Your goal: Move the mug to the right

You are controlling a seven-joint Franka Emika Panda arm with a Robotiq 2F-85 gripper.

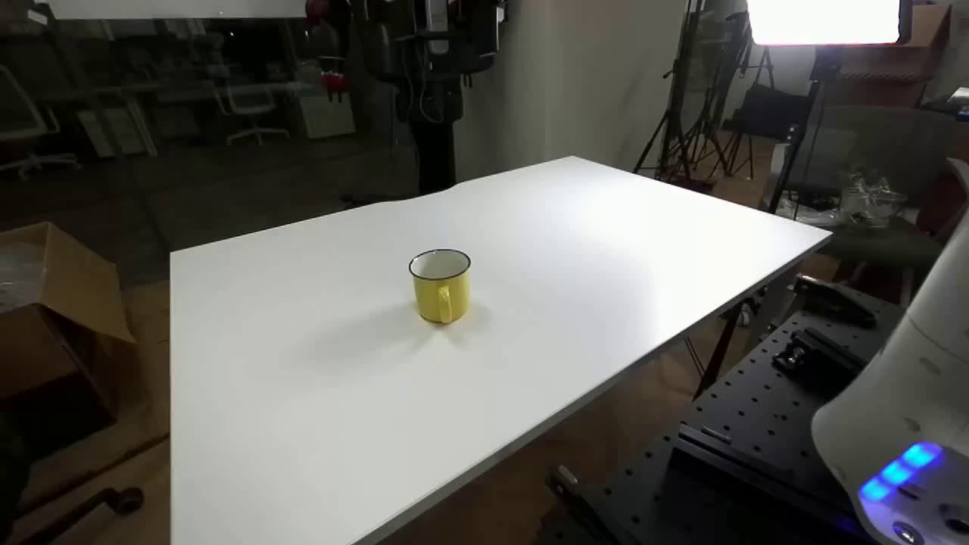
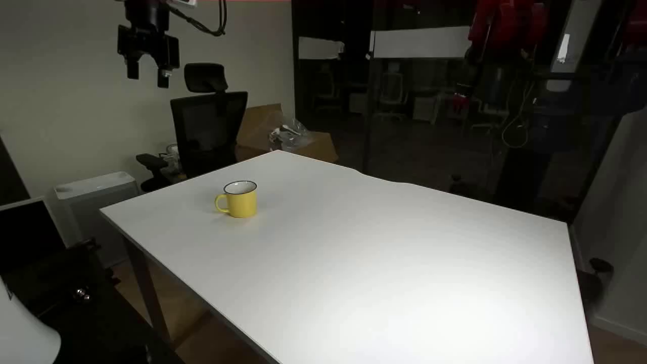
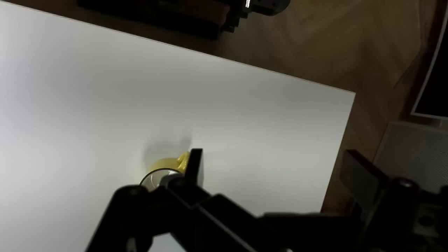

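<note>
Step in hand: approach, judging by the separation between tool and workpiece; grasp and transfer are not yet done. The Robotiq gripper [image 2: 148, 75] hangs above the level of the white table [image 2: 404, 253], well apart from the yellow enamel-style mug [image 1: 436, 291]. Its fingers [image 3: 193, 168] are spread wide, with nothing held between them.

Mug position: upright on the tabletop, inboard of the edges and toward one end. Both exterior views show it touching nothing but the table. In the wrist view it lies outside the finger gap, partly hidden by the gripper.

Next move: shift the gripper sideways until the mug is centred beneath the gap, then lower it. The fingers should probably close on opposite sides of the cylindrical body before the carry to the right. If right is reckoned from the robot, that likely leads toward the broad, brightly lit stretch of tabletop.

Orientation: the cylinder's axis is vertical, mouth up. The body is only slightly taller than wide, so the handle [image 1: 446, 304] sets the heading. It faces the camera in an exterior view and points to the upper right in the wrist view. Keep it clear of the grip line.
</note>
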